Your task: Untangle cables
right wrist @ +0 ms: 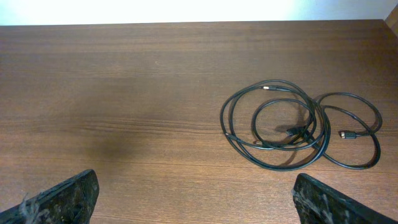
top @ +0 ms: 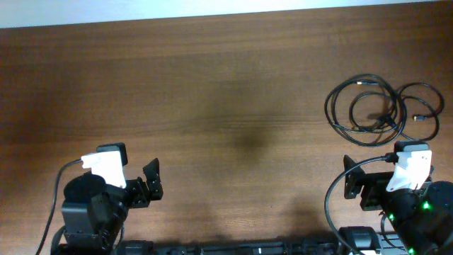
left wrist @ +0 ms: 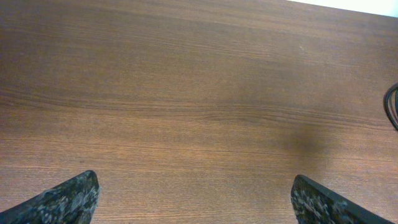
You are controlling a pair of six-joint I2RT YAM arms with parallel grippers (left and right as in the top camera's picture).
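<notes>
"Where the cables [right wrist: 298, 132] cross in the middle of their loops, can you tell which cord lies on top?"

"No. The strands bunch there, too fine to sort. One small plug end shows inside the right-hand loop. The left wrist view cuts them off, with only a sliver [left wrist: 392, 107] at its right edge."

"And overhead?"

"They [top: 388, 120] lie on the table [top: 212, 85], far right, just ahead of the right arm, whose white wrist cover only looks close to the nearest loop."

"Fingers?"

"The left fingers [left wrist: 65, 202] are spread wide and hold nothing. The right fingers [right wrist: 62, 199] are the same, well short of the cords."

"Room?"

"The table's right edge runs near the loops and the far edge lies beyond them. Broad wood stretches to their left."
</notes>
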